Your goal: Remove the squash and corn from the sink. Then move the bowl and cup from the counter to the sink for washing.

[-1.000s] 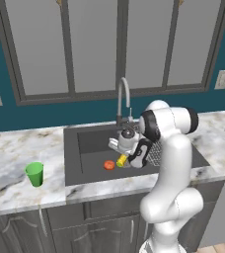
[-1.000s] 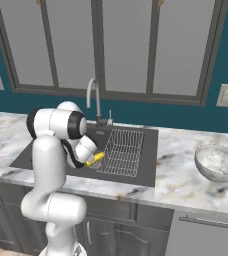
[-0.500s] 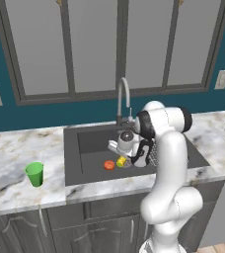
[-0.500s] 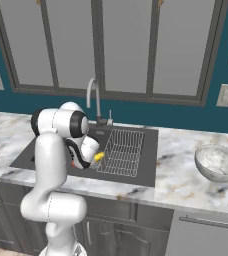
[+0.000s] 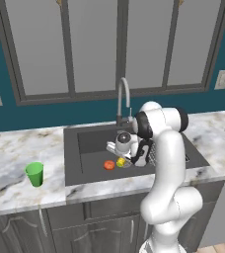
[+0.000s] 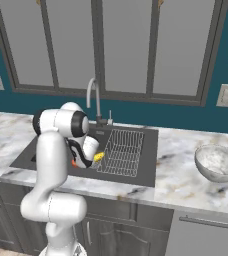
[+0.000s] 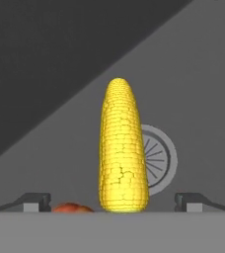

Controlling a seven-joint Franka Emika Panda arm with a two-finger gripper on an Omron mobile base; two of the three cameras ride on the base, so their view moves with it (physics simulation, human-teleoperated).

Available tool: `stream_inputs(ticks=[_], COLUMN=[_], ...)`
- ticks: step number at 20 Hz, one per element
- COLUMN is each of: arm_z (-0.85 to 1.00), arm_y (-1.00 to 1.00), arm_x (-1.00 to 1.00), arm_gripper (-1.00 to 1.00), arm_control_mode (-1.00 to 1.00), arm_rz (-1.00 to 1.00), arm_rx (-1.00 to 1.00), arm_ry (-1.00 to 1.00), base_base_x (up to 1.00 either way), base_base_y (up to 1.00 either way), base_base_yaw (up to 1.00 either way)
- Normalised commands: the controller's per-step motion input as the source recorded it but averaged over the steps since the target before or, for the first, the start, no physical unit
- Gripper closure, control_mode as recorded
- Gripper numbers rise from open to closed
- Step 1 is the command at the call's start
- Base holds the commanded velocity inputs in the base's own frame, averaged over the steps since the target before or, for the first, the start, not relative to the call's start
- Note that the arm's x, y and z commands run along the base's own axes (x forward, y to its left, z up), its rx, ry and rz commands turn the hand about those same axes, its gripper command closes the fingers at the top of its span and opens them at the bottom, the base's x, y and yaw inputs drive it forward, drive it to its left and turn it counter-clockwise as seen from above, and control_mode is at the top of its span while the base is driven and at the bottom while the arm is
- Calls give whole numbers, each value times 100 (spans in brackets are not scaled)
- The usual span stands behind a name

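A teal-walled kitchen with a grey-framed window sits behind a white and grey marbled stone worktop [image 5: 16, 168] on dark grey cabinets, and a large dark grey rectangular sink [image 5: 87, 148] with a curved metal faucet [image 5: 123, 96] and a wire rack [image 6: 123, 152] is set into it. The white arm bends down into the basin, and its two-finger gripper [image 7: 112, 201] hangs low over the sink floor with the jaws spread wide, holding nothing; a dark fingertip stands off each side of the short yellow corn cob [image 7: 122, 148], which lies lengthwise between them and partly covers the round drain [image 7: 156, 160]. The small round orange-red squash [image 5: 109, 164] rests on the sink floor just beside the corn, on its left in the left base view, and shows at the bottom edge of the hand view. The small bright green tapered cup [image 5: 34, 174] stands upright on the worktop well to the left of the sink. The wide speckled grey-white stone-like bowl [image 6: 218, 162] sits on the worktop to the right of the sink, apart from its rim.
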Motion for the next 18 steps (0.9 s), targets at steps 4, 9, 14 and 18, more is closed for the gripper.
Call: stream_inputs(ticks=[4, 9, 14, 18], arm_z=[-16, -17, -14, -12], arm_y=[-2, -9, -4, -8], arm_x=[13, 7, 6, 9], arm_gripper=[-100, -100, -100, -100], arm_control_mode=[-100, -100, -100, -100], arm_rz=[0, 0, -2, -4], arm_rx=[0, 0, 0, 0], arm_ry=[0, 0, 0, 0], base_base_x=[0, 0, 0, 0], base_base_y=[0, 0, 0, 0], base_base_yaw=[0, 0, 0, 0])
